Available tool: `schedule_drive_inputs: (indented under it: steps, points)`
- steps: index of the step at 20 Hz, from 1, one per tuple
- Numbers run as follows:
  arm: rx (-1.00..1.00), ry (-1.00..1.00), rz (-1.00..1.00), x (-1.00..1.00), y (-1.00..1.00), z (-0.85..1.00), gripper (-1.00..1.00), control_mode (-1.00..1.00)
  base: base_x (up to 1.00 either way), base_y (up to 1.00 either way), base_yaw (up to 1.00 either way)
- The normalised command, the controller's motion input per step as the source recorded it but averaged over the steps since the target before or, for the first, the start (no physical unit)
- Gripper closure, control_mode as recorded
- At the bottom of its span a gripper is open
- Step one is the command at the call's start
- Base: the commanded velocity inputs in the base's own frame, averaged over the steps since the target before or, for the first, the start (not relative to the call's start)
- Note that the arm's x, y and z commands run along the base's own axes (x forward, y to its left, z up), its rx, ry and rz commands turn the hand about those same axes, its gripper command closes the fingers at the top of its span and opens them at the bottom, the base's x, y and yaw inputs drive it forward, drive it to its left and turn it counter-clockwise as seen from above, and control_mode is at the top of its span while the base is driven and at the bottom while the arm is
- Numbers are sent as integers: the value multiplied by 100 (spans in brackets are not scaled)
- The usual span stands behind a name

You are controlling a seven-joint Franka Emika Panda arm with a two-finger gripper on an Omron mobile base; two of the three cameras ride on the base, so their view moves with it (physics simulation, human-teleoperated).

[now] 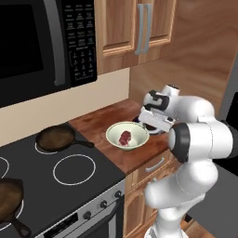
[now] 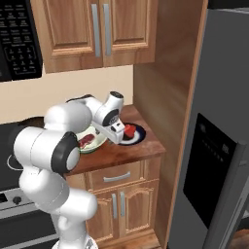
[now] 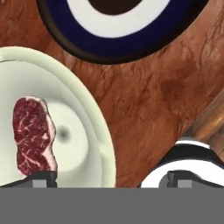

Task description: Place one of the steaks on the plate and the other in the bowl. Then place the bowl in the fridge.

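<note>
My gripper hangs wide open and empty above the bowl's rim. One steak lies in the bowl near the counter's front edge, the other steak on the plate beside it. Left: carrying the bowl into the fridge.

At frame centre the arm's tool hangs over the wooden tabletop, between the pale bowl with a steak and the dark plate bearing another steak.
</note>
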Motion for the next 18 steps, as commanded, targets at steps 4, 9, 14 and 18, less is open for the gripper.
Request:
schedule_drive_inputs:
  steps: [4, 9, 14, 18]
  points:
    - [4, 0, 0, 25, 3, -26, -100, -100, 0, 0, 0]
    - [1, 0, 0, 13, 2, -29, -100, -100, 0, 0, 0]
    - [0, -1, 0, 3, 22, -15, -100, -100, 0, 0, 0]
    - [0, 0, 0, 5, 26, -7, -100, -100, 0, 0, 0]
